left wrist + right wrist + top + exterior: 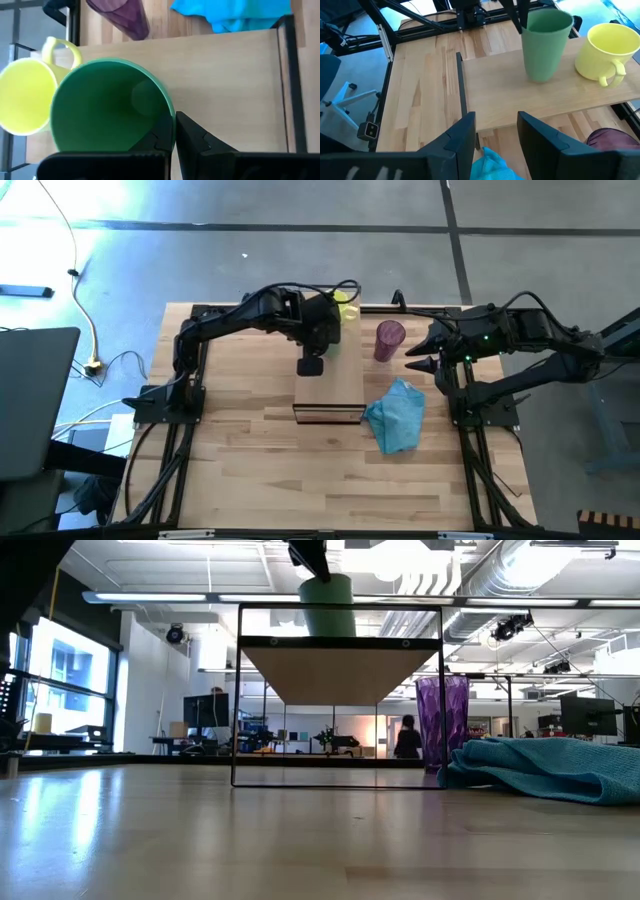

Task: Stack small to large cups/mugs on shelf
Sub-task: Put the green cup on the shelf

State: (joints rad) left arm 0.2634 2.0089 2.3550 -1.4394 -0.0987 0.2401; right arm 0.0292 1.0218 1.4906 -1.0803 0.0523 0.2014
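Note:
The green cup (545, 45) stands upright on the light-wood shelf (330, 385), and my left gripper (174, 121) is shut on its rim from above. In the high view the gripper (310, 363) covers the cup. The yellow mug (607, 45) stands beside it on the shelf's far end (345, 308), handle toward the right. The purple tumbler (389, 340) stands on the table right of the shelf. My right gripper (495, 132) is open and holds nothing. It hovers near the tumbler at the table's right side (420, 358). My left gripper pinches the green cup's rim (166, 104), with one finger (160, 137) inside the cup and the other (195, 140) outside its wall. The fingers come from above, pointing down (520, 12). The cup stays upright with its base on the shelf (328, 632).
A crumpled blue cloth (397, 415) lies on the table right of the shelf's near end, close to the tumbler. The shelf stands on a thin dark frame (240, 700). Bare slatted tabletop (260, 470) lies near and left of it.

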